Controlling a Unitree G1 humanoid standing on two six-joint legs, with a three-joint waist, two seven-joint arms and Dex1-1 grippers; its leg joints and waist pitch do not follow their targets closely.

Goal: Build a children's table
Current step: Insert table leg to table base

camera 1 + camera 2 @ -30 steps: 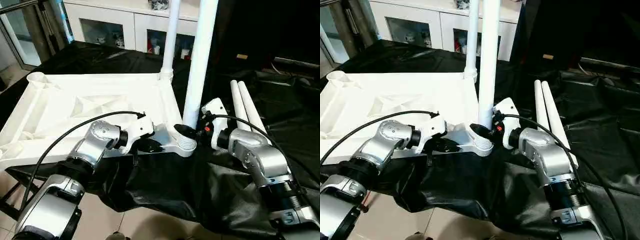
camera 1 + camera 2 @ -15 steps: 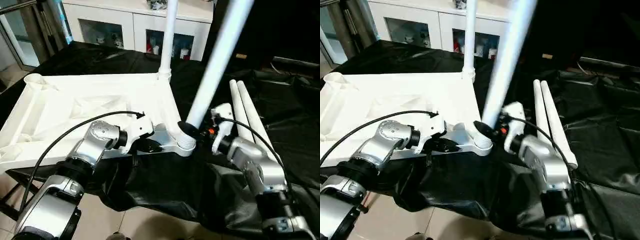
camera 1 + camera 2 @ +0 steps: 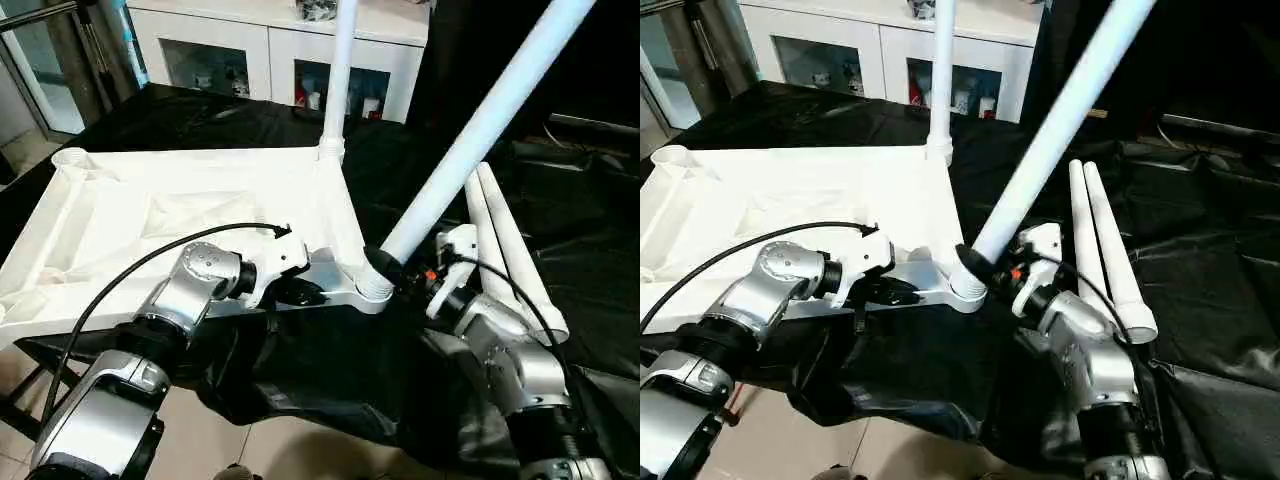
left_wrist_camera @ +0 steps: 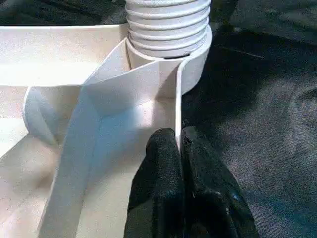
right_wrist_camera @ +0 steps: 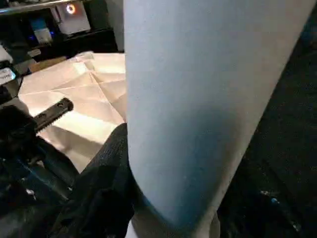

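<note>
Now the left tool [image 4: 181, 163] is pinched shut on the tabletop [image 3: 190, 200] edge to keep it from sliding. The right tool [image 3: 398, 272] grips a leaning white leg [image 3: 470, 140] at the corner socket [image 3: 372, 288], maybe to fit it in.

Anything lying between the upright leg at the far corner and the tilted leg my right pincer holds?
Just the tabletop's side rim running from the upright leg to the near corner socket under the tilted leg; nothing else in the head views.

tabletop [image 3: 180, 215]: upside-down | 1 leg [image 3: 338, 70] upright | 1 leg [image 3: 480, 130] tilted | 2 legs [image 3: 510, 250] flat
</note>
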